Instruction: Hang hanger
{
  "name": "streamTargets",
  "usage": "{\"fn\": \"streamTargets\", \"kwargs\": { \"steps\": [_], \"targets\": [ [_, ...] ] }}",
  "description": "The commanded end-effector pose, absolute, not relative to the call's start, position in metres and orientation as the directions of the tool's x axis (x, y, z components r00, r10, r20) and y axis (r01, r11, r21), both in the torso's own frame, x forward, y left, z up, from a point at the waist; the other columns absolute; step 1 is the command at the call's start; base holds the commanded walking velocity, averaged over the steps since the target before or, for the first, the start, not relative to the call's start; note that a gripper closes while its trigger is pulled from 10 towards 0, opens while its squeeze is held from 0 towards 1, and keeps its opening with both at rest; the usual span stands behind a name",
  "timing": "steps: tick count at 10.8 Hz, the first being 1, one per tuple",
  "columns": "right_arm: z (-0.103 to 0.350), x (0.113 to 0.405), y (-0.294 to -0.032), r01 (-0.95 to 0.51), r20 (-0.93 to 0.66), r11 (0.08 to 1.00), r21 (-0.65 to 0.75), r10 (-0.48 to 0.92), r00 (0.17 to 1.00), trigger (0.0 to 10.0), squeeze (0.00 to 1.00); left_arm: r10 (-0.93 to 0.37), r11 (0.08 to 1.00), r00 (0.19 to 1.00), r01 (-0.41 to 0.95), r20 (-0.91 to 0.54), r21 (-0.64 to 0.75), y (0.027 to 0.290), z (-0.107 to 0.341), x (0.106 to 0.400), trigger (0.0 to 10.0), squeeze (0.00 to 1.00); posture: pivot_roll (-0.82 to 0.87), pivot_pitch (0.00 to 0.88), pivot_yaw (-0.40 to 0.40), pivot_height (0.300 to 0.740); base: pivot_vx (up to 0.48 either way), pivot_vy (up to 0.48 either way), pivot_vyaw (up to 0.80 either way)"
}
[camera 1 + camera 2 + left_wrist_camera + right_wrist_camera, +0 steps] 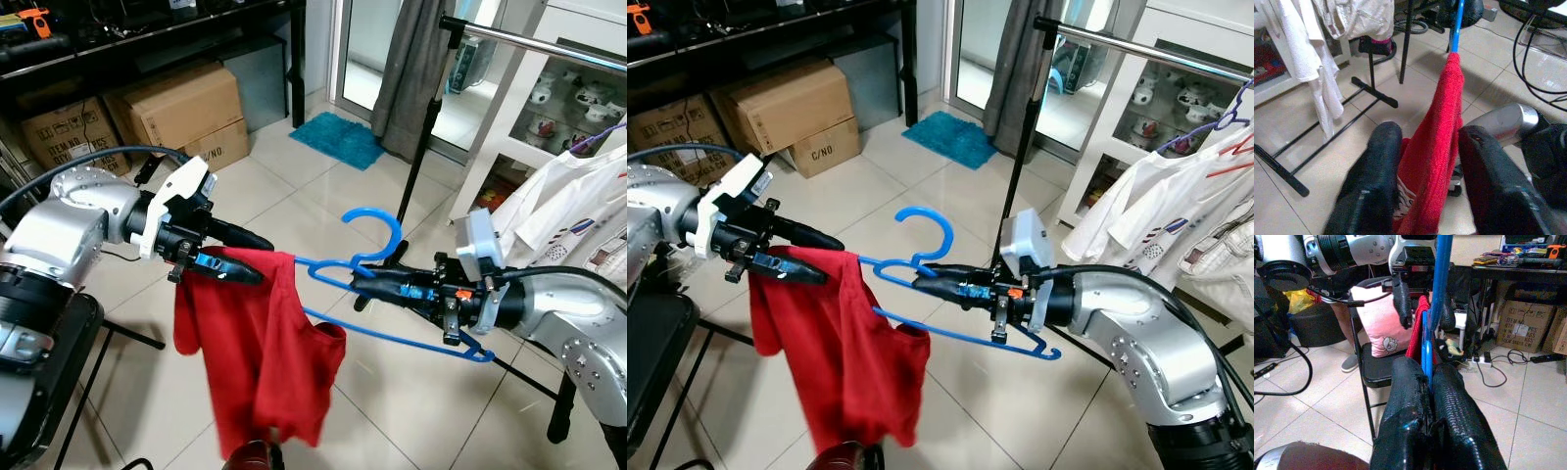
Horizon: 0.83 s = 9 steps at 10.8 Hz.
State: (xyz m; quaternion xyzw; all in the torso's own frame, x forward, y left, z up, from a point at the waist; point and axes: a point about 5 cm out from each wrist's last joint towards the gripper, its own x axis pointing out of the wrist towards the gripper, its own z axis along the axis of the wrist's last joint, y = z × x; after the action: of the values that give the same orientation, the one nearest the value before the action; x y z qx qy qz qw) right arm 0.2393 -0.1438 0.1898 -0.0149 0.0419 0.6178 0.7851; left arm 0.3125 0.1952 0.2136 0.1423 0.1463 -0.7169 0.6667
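Observation:
A blue plastic hanger (377,259) is held level in mid air, its hook curling upward. My right gripper (364,283) is shut on the hanger's neck; in the right wrist view the blue bar (1426,360) runs between its fingers. A red garment (260,362) hangs from the hanger's left end. My left gripper (257,257) is open around the garment's upper edge, with the red cloth (1432,156) loose between both black fingers. A metal clothes rail (534,39) stands at the back right, above and beyond the hanger.
White shirts (568,206) hang on the rail at the right. The rack's black upright (423,127) and floor feet (558,411) stand close behind my right arm. Cardboard boxes (186,113) sit at the back left, a blue mat (338,139) by the doorway. A black folding chair (93,352) is at the left.

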Motion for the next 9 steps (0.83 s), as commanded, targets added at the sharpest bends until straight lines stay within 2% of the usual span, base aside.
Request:
{"fn": "streamTargets", "kwargs": {
  "steps": [1,9],
  "targets": [
    [0.2007,0.2389,-0.1420,-0.974,-0.050,0.226,-0.023,0.973,0.227,10.0,0.00,-0.909,-0.070,-0.061,0.998,-0.412,0.007,0.1950,0.2195,0.3155,0.0,0.00,-0.04,0.031,0.067,0.740,0.000,0.000,0.00],
    [0.2037,0.2407,-0.1399,-0.975,-0.047,0.221,-0.033,0.974,0.222,10.0,0.00,-0.907,-0.104,-0.105,0.994,-0.407,-0.026,0.1870,0.2167,0.3107,0.0,0.00,-0.05,0.016,0.052,0.740,0.000,0.000,0.00]
  ]
}}
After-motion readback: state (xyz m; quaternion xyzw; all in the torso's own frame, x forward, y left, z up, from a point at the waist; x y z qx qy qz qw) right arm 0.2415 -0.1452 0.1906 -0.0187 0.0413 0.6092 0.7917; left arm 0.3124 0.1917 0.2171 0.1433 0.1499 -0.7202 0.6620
